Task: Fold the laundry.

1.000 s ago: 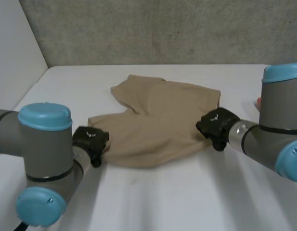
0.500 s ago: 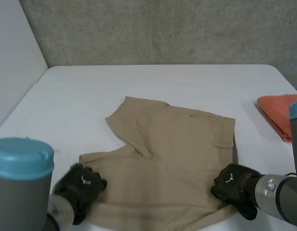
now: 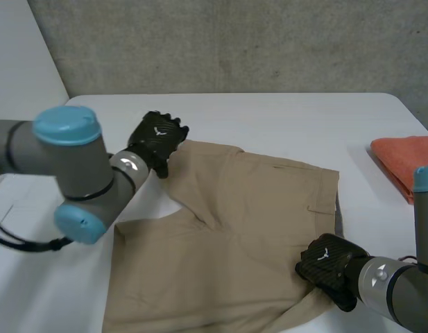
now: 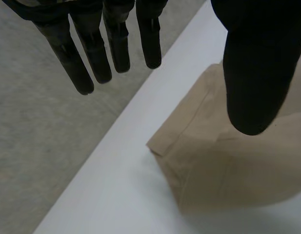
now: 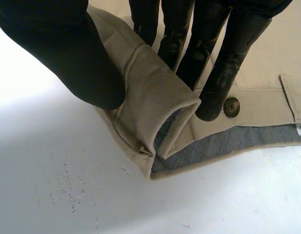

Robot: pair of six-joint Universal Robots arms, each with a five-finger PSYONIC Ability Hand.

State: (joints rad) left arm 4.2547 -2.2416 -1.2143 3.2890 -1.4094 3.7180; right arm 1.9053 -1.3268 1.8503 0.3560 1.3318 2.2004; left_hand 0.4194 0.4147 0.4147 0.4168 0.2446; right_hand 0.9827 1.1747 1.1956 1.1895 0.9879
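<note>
Shorts (image 3: 234,229) near edge cut off; right hand (image 3: 328,267) pinches them, left hand (image 3: 157,139) spread.

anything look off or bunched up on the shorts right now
Only one corner of the shorts: the right hand pinches the waistband into a raised roll, baring grey lining. The rest lies fairly flat.

I count one pair of tan shorts (image 3: 234,236) on the single white counter (image 3: 283,111), and one folded orange cloth (image 3: 402,161) at the frame's right edge. There are two robot hands: the left robot hand (image 3: 157,139) at upper left and the right robot hand (image 3: 328,267) at lower right.
</note>
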